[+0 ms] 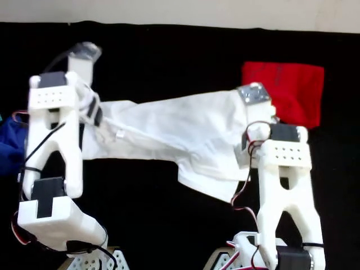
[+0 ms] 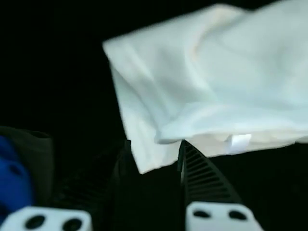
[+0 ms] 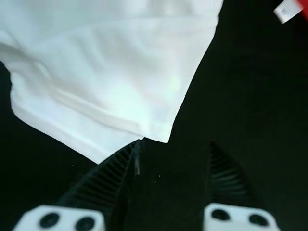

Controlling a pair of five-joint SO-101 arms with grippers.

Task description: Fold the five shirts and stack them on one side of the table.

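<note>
White shirt (image 1: pixel 185 132) lies spread and rumpled on the black table (image 1: pixel 169 50). One end is right up against the folded red shirt (image 1: pixel 287 93), and I can't tell whether the two touch. The rest stretches away from the red shirt toward the blue shirt (image 1: pixel 8 143), which sits well apart from the red one at the table's edge.

The right gripper (image 3: pixel 174 143) is at the end of the white shirt nearest the red shirt. Its jaws stand wide apart with nothing between them, and a hemmed corner of the cloth lies just past the tips.

The left gripper (image 2: pixel 155 144) is at the end farthest from the red shirt. Its jaws are parted and a loose corner of the white shirt lies in the gap, not pinched
</note>
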